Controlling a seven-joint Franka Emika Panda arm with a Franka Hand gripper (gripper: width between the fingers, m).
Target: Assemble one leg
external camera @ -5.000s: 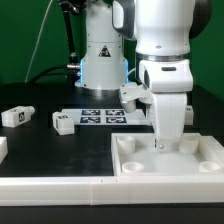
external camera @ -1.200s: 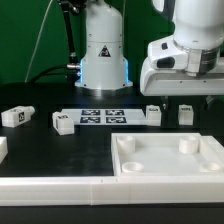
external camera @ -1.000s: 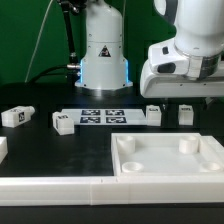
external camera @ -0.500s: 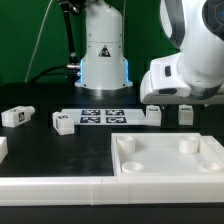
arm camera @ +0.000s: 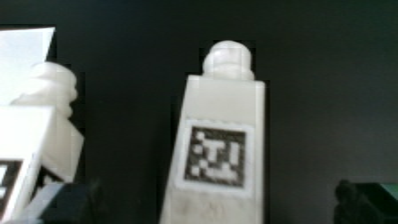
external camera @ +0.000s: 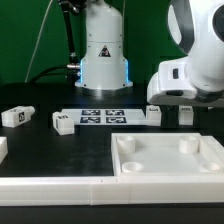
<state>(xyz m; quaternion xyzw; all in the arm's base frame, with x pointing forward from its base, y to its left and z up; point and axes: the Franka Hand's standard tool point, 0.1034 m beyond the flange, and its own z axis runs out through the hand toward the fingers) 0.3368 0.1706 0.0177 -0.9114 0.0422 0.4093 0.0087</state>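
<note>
- The tool (arm camera: 214,203) is spread wide: in the wrist view its 2 dark fingertips (arm camera: 61,200) sit at opposite sides of the picture, holding nothing.
- The leg (arm camera: 222,120) lies between those fingertips on the black worktop (arm camera: 311,110), touching neither of them.
- It is a long white block with a square black-and-white tag (arm camera: 217,155) on the face towards the camera and a rounded peg (arm camera: 226,57) at its far end.
- A second leg (arm camera: 50,115) lies just beside it, apart from it by a strip of bare worktop, and its own peg points the same way.
- In the exterior view the arm (external camera: 190,80) hangs over the back of the worktop on the exterior view's right, and its fingertips cannot be made out there.
- 2 small white blocks show just under it, both tagged. Which of them is the leg between the fingertips I cannot tell.
- The white panel (external camera: 165,173) lies in front of them, near the camera, with round sockets in its corners.
- The marker board (external camera: 100,117) lies flat at the middle of the worktop.
- 2 more tagged pieces, a left piece (external camera: 17,116) and a nearer piece (external camera: 63,122), rest on the exterior view's left, well apart from the arm.
</note>
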